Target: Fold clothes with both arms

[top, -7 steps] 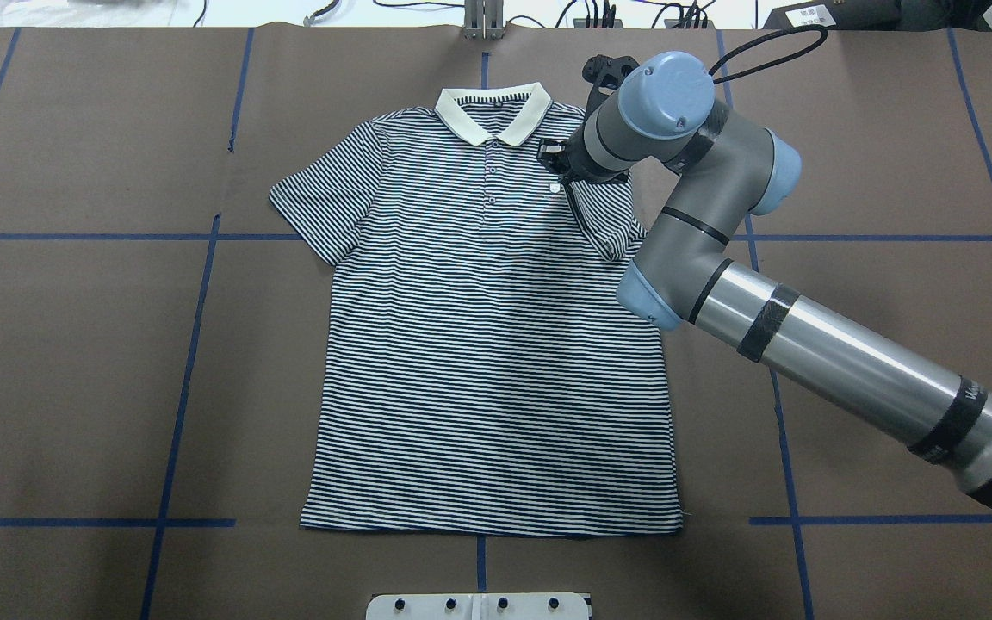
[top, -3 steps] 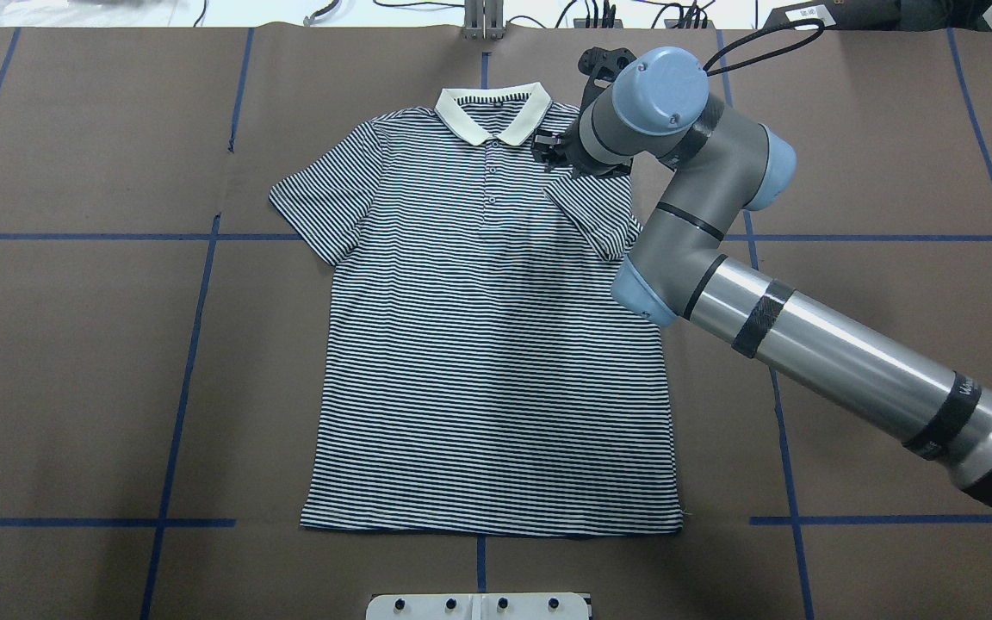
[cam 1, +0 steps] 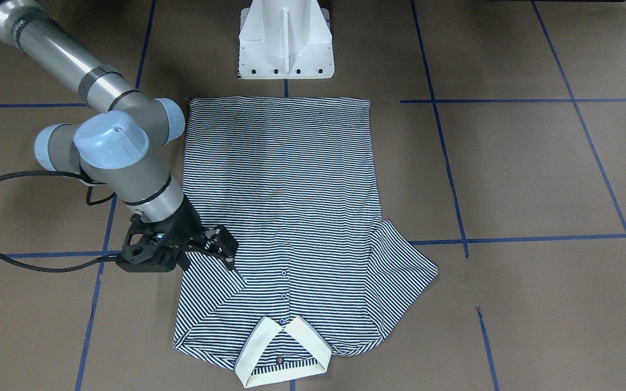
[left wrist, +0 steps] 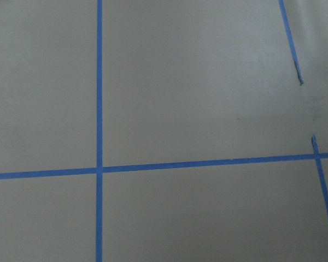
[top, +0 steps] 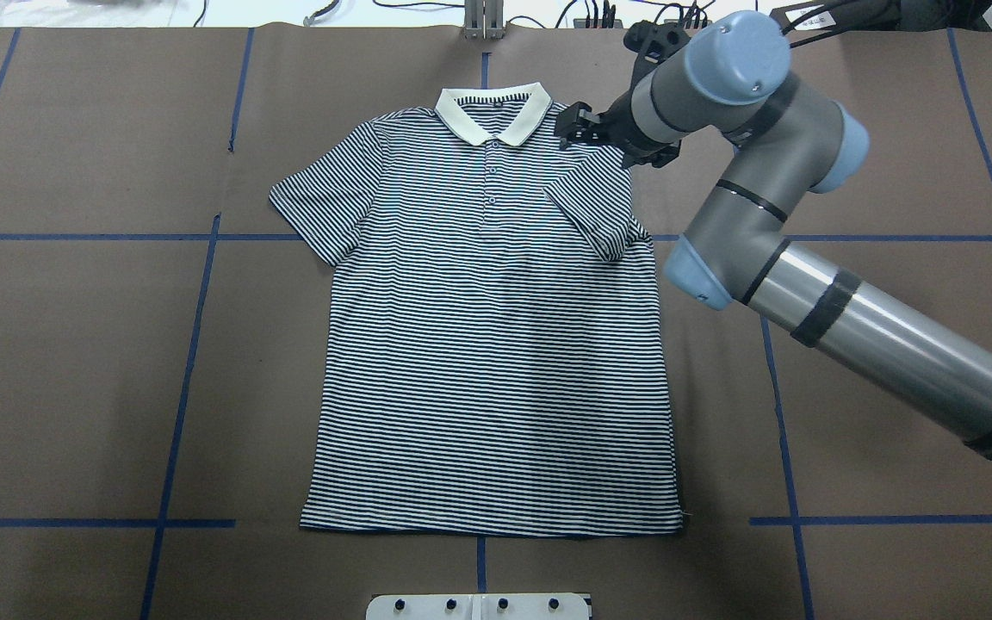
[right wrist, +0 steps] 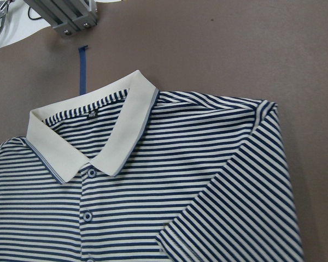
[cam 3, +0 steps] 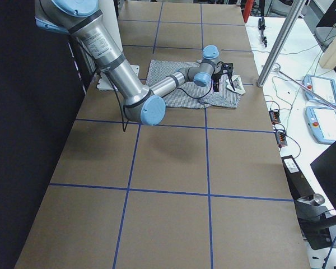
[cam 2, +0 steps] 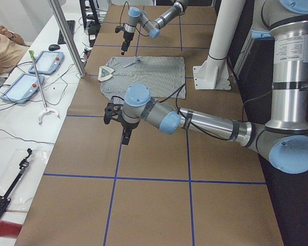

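The right tool (top: 573, 131) has opened and risen at the shoulder since a second ago. It sat low on the stripes then; now it hangs just above the shoulder seam, jaws spread and empty. The rest of the polo shirt (top: 487, 362) lies as it did.

Farthest from that tool, toward the white pedestal (cam 1: 286, 38), the straight hem (top: 492, 527) lies flat on the matte brown counter (top: 74, 387), which is gridded with blue tape lines (top: 177, 387). From there the knit body runs toward the tool as a smooth rectangle of fine navy-and-white stripes. Just below the tool the right sleeve (top: 595, 211) is folded inward over the chest, its stripes running diagonally against the body's. Across the buttoned placket (top: 491, 200) from the tool, the other sleeve (top: 315, 207) is spread out flat. Beside the tool lies the plain cream collar (top: 461, 116), its two points turned down. Beyond it stands a ribbed aluminium post (top: 482, 21).

The left tool (cam 2: 127, 139) hangs over bare counter, well apart from the shirt. Its jaws stand wide open.
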{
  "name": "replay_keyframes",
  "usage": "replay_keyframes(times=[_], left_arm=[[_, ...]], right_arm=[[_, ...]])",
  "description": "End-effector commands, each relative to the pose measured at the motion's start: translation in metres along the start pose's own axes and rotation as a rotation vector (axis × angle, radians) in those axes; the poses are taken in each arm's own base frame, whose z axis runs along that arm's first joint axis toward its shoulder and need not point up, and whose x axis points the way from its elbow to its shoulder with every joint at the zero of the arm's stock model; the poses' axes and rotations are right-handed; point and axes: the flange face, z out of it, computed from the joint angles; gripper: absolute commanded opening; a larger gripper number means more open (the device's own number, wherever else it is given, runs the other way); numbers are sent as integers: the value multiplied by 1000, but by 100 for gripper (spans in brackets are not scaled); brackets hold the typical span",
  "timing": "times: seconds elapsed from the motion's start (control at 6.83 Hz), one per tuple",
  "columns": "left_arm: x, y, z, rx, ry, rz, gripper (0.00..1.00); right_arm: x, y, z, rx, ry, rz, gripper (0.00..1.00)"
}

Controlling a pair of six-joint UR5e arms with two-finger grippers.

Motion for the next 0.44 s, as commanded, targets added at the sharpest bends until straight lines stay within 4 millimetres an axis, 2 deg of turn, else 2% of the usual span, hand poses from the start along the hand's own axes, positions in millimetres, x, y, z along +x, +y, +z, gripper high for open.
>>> replay_keyframes(times=[0.0,0.15,0.29], left_arm=[[152,-56,111,-70,-9,-64,100],[212,-79,161,-84,-39,-102,100],[260,-81,207,-102,-71,-110,100]], right_arm=[[69,-13,-48,-46,-24,-33,100],[81,-10,-55,-48,-23,-31,100],[83,-11,-55,-47,-22,-32,100]])
